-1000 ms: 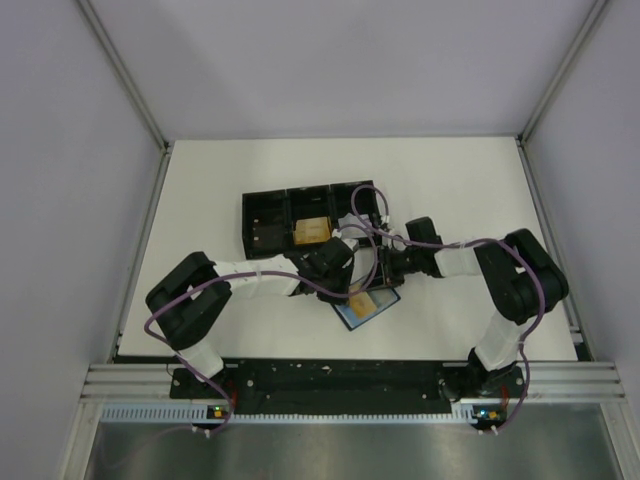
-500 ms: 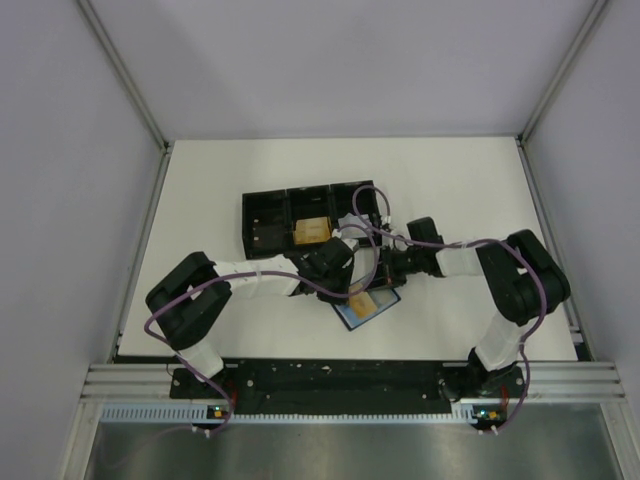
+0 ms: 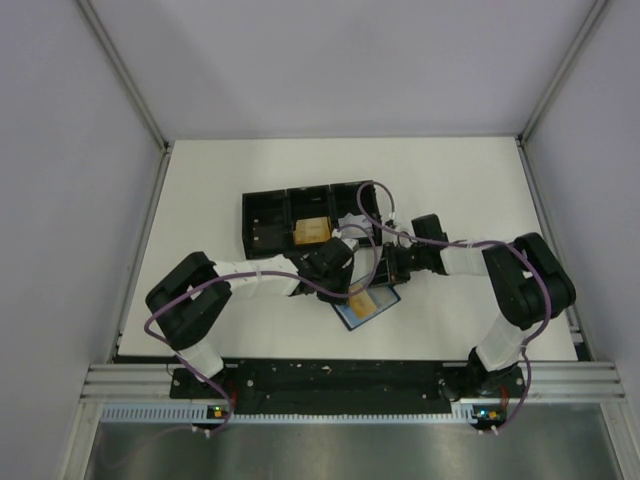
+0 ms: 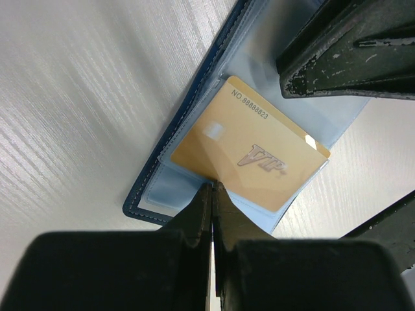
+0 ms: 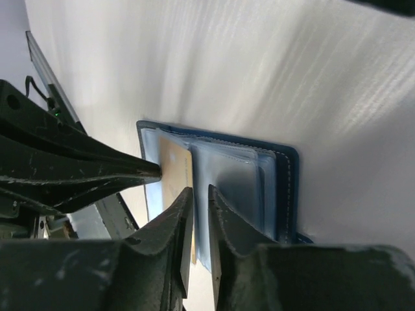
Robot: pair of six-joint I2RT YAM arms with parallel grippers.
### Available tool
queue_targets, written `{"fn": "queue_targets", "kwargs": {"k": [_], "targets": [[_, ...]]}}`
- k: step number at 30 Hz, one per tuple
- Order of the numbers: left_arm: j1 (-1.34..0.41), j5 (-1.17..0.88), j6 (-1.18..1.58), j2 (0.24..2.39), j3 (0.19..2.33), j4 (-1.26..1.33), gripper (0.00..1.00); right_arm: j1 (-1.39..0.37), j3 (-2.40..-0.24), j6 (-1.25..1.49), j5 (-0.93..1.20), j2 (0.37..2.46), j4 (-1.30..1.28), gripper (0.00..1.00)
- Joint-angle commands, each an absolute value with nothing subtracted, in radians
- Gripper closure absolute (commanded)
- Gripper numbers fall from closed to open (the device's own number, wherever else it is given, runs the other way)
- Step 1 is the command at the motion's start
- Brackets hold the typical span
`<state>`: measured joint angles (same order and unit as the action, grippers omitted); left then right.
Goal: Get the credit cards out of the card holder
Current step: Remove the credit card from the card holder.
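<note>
Dark-blue card holder (image 3: 366,306) lies open on the white table (image 3: 470,190), at five o'clock from the black tray (image 3: 248,225). The left gripper (image 4: 211,188), pressed together, touches the edge of the orange-tan credit card (image 4: 249,152) in the holder. The right gripper (image 5: 197,197) hovers a slit apart over the sleeves.

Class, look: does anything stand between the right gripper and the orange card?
No separate object. The right gripper sits at the card holder's pale sleeves, beside the orange card; whether a sleeve covers the card is unclear.
</note>
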<state>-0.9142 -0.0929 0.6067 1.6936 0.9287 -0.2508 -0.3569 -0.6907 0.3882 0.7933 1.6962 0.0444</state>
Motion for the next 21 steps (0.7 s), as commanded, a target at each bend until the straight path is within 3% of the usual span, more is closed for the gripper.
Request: {"fn": "queue_targets", "kwargs": {"k": [1, 12, 21], "targets": [[-0.919, -0.071, 0.581, 1.733, 0.882, -0.357, 1.00, -0.363, -0.703, 0.365, 0.779, 1.697, 0.054, 0.81], [-0.919, -0.071, 0.583, 1.730, 0.881, -0.357, 1.00, -0.403, -0.722, 0.391, 0.775, 1.778, 0.089, 0.78], [-0.920, -0.071, 0.581, 1.727, 0.880, -0.359, 1.00, -0.405, -0.735, 0.405, 0.799, 1.812, 0.113, 0.83]]}}
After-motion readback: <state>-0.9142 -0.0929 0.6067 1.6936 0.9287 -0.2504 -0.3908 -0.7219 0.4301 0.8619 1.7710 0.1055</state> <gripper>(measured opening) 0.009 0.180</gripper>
